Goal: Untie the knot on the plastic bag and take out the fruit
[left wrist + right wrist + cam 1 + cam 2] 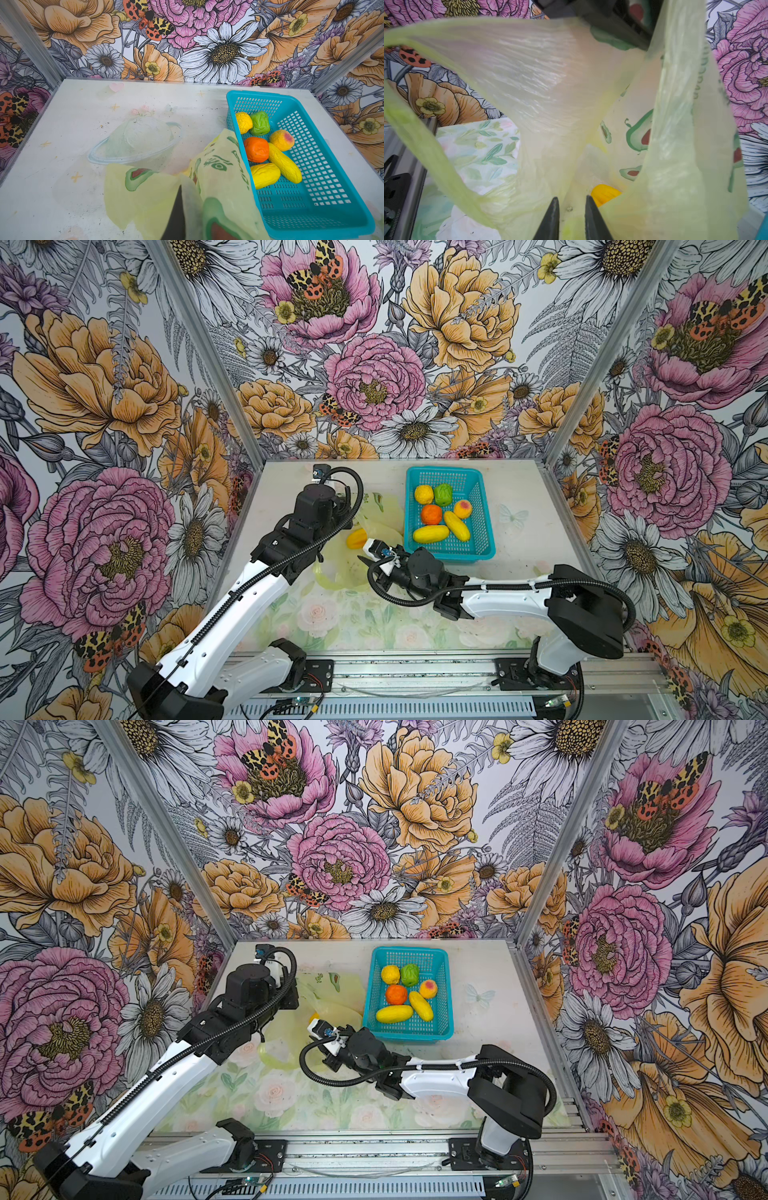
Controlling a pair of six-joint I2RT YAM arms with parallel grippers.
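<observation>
Yellow-green plastic bag [380,506] held open at nine o'clock of turquoise basket [478,485].
Top views and left wrist view show six fruit [431,515] in basket; right wrist view alone shows right gripper [572,200] jaws a narrow gap apart inside bag mouth, clasping nothing, yellow fruit [604,194] just beside. Bag film is pinched tight in left gripper [175,214].

I can read no text for certain from here: the only lettering is green print on the bag [224,162], on the fold draped over the left claw [176,216], and it is too creased and blurred for me to spell out.
</observation>
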